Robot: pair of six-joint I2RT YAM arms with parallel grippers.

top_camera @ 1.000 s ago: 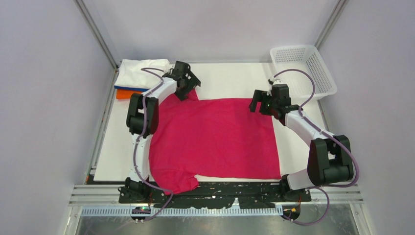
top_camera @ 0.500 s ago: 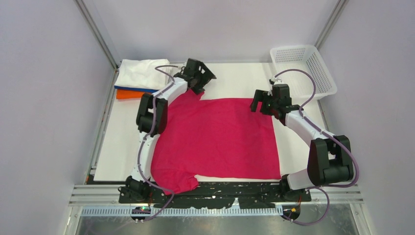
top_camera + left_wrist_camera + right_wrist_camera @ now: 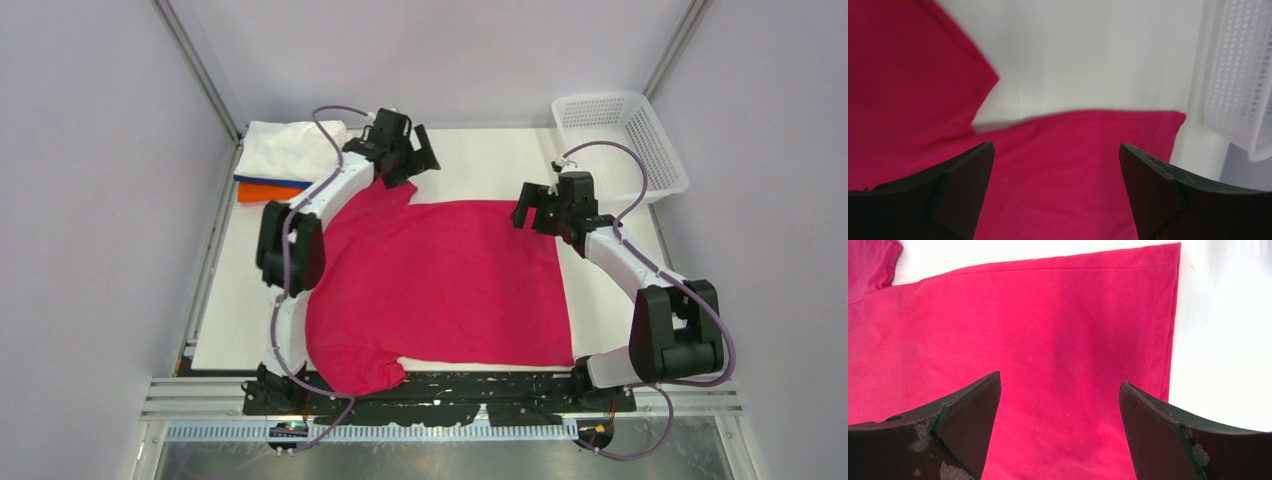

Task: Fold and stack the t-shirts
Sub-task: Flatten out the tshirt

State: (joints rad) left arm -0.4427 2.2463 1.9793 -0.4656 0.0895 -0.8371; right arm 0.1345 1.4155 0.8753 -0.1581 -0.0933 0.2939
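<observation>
The magenta-red t-shirt lies spread flat on the white table, with one sleeve hanging over the near edge. My left gripper is open and empty, above the shirt's far left sleeve; in the left wrist view the jaws stand wide apart over the magenta cloth. My right gripper is open and empty over the shirt's far right corner; the right wrist view shows the hemmed corner below it. The folded white shirt lies on the blue shirt and the orange shirt at the back left.
A white mesh basket stands at the back right corner and also shows in the left wrist view. Bare table runs along the far edge between the grippers. Frame posts rise at both back corners.
My left gripper has swung away from the sleeve, farther back and to the right, and turned. My right gripper has hardly moved. The magenta shirt lies as before.
</observation>
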